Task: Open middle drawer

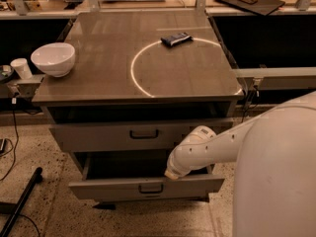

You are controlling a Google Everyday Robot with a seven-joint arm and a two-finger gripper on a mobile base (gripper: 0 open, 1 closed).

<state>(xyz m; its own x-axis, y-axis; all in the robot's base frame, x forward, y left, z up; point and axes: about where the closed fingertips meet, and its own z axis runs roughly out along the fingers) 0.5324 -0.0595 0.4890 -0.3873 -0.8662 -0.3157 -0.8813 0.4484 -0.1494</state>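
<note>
The middle drawer (108, 188) is a low, wide grey front with a small dark loop handle (150, 187). It stands pulled out from the cabinet, with its dark inside showing behind the front. My white arm reaches in from the right. Its gripper (172, 174) is at the drawer front's top edge, just right of and above the handle. The taller top drawer (98, 135) with the bigger handle sits above it, nearly closed. The lowest drawer is hidden under the pulled-out one.
The cabinet top (98, 78) holds a white bowl (53, 58) at the left edge and a small dark packet (176, 38) at the back. A white cup (21, 68) stands on a ledge to the left. A dark pole (19, 204) lies on the speckled floor.
</note>
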